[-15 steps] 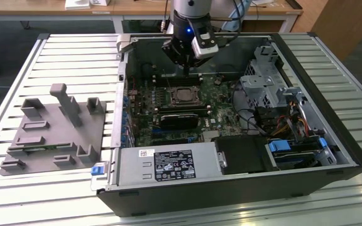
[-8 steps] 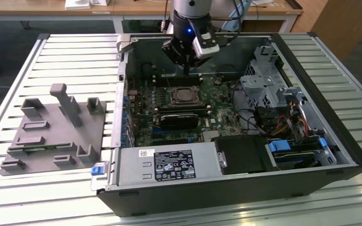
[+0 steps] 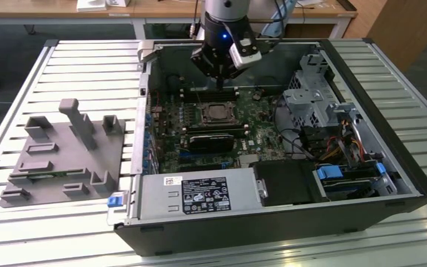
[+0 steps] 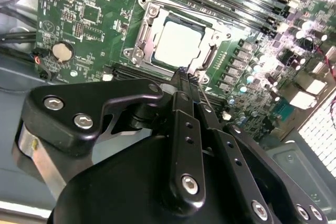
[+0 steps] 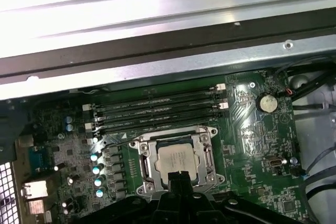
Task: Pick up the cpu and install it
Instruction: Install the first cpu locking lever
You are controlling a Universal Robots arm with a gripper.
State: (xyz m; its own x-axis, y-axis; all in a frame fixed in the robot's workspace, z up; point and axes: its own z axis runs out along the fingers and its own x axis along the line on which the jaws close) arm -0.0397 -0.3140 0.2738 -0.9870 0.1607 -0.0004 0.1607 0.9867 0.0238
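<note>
Gripper: the gripper [image 3: 219, 84] hangs from the arm inside the open computer case [image 3: 391, 167], above the motherboard [image 3: 266, 125]; in the second wrist view its black fingers [image 4: 184, 85] meet at the tips, so the jaws are clenched with nothing between them.
Cpu: the cpu [image 4: 177, 43] lies flat in its socket [image 4: 144, 38] on the motherboard, silvery top up, framed by the metal bracket; it also shows in the first wrist view [image 5: 176, 157] and the exterior view [image 3: 215, 114].
Gripper to cpu: the tips hang in the air above the socket, apart from the chip.
Memory slots: the empty memory slots [image 5: 157, 111] run along one side of the socket.
Coin cell: the round battery [image 5: 266, 102] sits on the board, well apart from the socket.
Fixture: the grey fixture [image 3: 65, 156] with upright posts lies on the slatted desk [image 3: 80, 55], at the exterior view's left of the case.
Writing: the white label [image 3: 206, 194] on the power supply carries print too small to read.
</note>
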